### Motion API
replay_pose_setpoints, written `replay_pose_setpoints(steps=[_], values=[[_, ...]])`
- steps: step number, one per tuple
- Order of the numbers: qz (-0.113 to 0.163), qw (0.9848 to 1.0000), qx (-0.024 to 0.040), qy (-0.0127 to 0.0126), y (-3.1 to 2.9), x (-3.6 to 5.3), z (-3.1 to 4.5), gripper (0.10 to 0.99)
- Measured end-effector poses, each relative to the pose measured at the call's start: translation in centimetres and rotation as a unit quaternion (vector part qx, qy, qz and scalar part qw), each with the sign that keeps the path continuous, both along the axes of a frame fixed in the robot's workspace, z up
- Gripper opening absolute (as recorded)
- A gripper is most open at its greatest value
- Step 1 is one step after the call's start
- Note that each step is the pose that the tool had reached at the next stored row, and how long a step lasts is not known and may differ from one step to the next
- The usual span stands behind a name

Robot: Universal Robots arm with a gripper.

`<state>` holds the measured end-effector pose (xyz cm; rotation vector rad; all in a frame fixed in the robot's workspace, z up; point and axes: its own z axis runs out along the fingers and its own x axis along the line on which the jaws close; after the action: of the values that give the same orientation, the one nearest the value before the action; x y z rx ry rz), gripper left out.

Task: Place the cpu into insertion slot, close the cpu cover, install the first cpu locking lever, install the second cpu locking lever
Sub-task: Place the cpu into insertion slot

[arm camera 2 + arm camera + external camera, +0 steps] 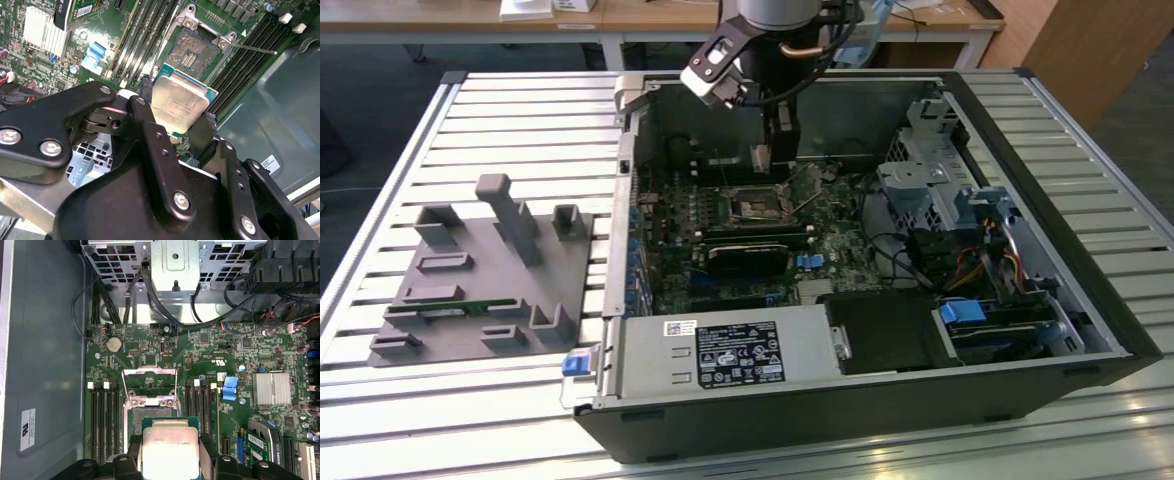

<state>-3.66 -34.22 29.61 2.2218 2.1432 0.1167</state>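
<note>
My gripper is shut on the cpu, a flat square chip with a dull silvery face, its black fingers pressing two opposite edges. The chip hangs tilted just above the board, beside the insertion slot, a square grey socket with a paler centre. In the first wrist view the cpu covers part of the insertion slot. The cpu cover, a thin silver frame, stands swung open at the socket's far side. A thin locking lever sticks out beside the socket. In the exterior view the gripper reaches into the case over the slot.
Long black memory slots flank the socket on both sides. A black card lies across the board close by. A drive cage and cables fill the case's right in the exterior view. A grey fixture stands outside the case.
</note>
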Motion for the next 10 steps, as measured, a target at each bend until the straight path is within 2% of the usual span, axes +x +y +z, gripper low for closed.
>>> replay_pose_setpoints(steps=[10], values=[[0.000, 1.0000, 0.0000, 0.0000, 0.00, 0.00, -0.20, 0.537]])
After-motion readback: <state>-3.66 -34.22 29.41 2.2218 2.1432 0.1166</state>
